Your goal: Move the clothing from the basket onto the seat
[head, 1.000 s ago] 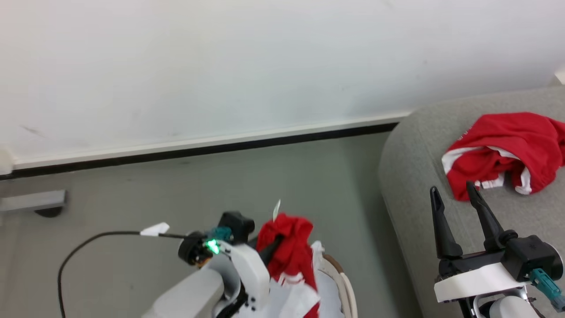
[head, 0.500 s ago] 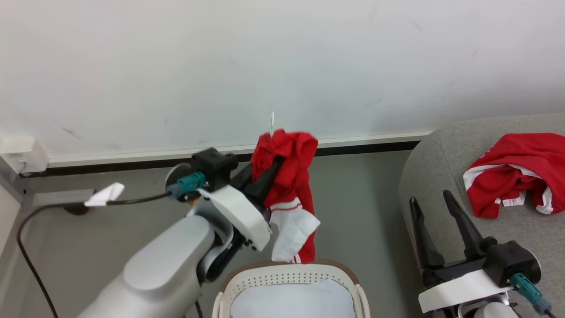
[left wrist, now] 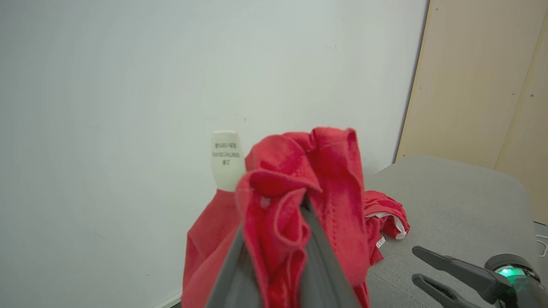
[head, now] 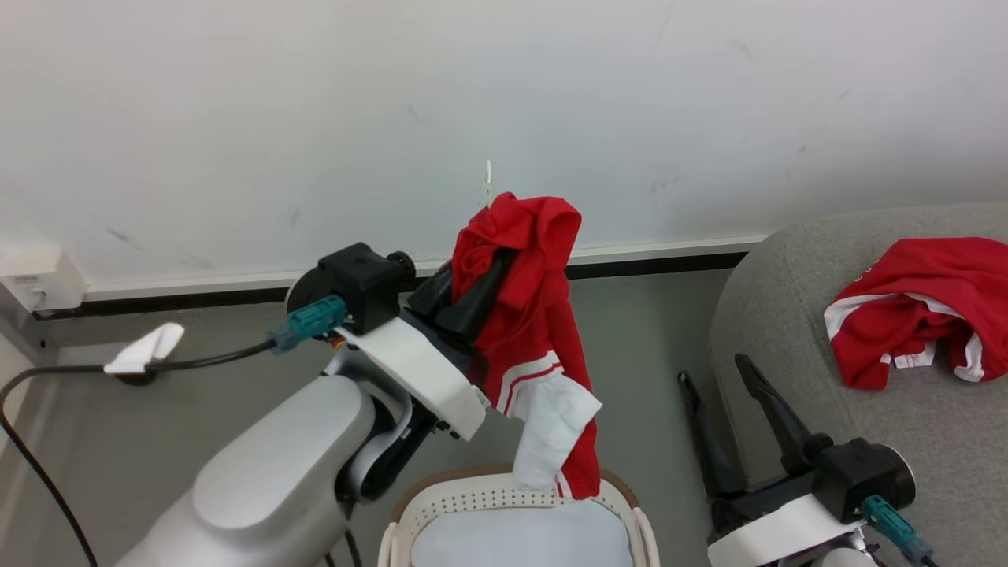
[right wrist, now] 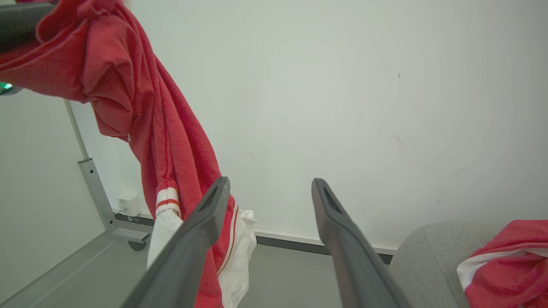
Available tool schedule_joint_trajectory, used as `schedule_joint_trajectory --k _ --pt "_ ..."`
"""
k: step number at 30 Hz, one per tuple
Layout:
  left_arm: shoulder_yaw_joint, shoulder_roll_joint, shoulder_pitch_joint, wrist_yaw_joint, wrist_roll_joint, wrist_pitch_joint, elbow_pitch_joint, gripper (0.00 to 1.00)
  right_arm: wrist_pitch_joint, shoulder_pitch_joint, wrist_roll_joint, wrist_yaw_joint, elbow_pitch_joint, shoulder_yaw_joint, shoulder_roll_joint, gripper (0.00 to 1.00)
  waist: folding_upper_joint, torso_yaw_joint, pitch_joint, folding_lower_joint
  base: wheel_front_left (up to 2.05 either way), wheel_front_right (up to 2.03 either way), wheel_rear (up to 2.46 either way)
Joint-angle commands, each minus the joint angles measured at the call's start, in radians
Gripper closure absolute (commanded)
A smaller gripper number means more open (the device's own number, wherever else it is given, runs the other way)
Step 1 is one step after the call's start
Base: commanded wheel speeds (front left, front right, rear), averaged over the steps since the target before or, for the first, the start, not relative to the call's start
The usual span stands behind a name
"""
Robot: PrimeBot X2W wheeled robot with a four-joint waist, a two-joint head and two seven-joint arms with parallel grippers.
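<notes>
My left gripper (head: 500, 264) is shut on a red garment with white trim (head: 535, 315), which hangs raised in front of the wall; its lower end dangles over the far rim of the cream basket (head: 480, 494). In the left wrist view the cloth (left wrist: 299, 188) bunches over the closed fingers, a white label sticking up. Another piece of red clothing (head: 921, 307) lies crumpled on the grey seat (head: 787, 315). My right gripper (head: 713, 368) stands open and holds nothing beside the seat's left edge; through its fingers (right wrist: 205, 214) I see the hanging garment (right wrist: 171, 141).
A plain white pad (head: 520, 539) lies in the basket. A black cable with a white tag (head: 146, 350) trails over the grey floor at the left. A metal frame leg (right wrist: 102, 201) stands by the wall. A beige panel (left wrist: 483, 81) rises behind the seat.
My left arm has lifted the red garment up out of the basket and higher against the wall. The head camera shifted early on. My right gripper moved slightly left, still open.
</notes>
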Motion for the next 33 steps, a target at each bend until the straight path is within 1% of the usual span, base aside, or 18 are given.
schedule_joint_trajectory --k 1,5,8,11,15,23,29,33 --pt "-0.002 0.006 0.013 0.004 -0.001 0.002 -0.014 1.00 -0.002 -0.006 0.008 -0.002 0.004 0.016 -0.002 0.00 0.0000 0.003 -0.001 0.0000 0.00 0.00 0.00" --pt "-0.008 -0.001 0.020 0.007 0.001 -0.002 -0.032 1.00 -0.002 -0.015 0.007 -0.002 0.015 0.043 -0.002 0.00 0.0000 0.010 -0.001 0.0000 0.00 0.00 0.00" --pt "-0.020 -0.010 0.033 0.004 0.006 -0.007 -0.044 1.00 -0.002 -0.033 0.005 -0.002 0.036 0.091 -0.002 0.00 0.0000 0.021 0.000 0.0000 0.00 0.00 0.00" --pt "-0.034 -0.022 0.041 0.001 0.012 -0.008 -0.054 1.00 -0.002 -0.067 0.002 -0.002 0.082 0.165 -0.004 0.00 0.0000 0.037 -0.003 0.0000 0.00 0.00 0.00" --pt "-0.058 -0.037 0.049 -0.011 0.019 -0.008 -0.056 1.00 -0.002 -0.134 0.018 -0.002 0.169 0.229 -0.007 0.00 0.0000 0.064 -0.011 0.0000 0.00 0.00 0.00" --pt "-0.109 -0.076 0.053 -0.035 0.022 0.006 -0.051 1.00 -0.002 -0.243 0.058 -0.002 0.331 0.291 -0.004 0.00 0.0000 0.146 -0.029 0.0000 0.00 0.00 0.00" --pt "-0.141 -0.104 0.048 -0.044 0.026 0.013 -0.057 1.00 -0.002 -0.265 0.104 -0.002 0.443 0.334 -0.004 0.00 0.0000 0.213 -0.040 0.0000 0.00 0.00 0.00" --pt "-0.154 -0.115 0.044 -0.045 0.028 0.019 -0.066 1.00 -0.002 -0.261 0.134 -0.002 0.482 0.352 -0.003 0.00 0.0000 0.250 -0.047 0.0000 0.00 0.00 0.00"
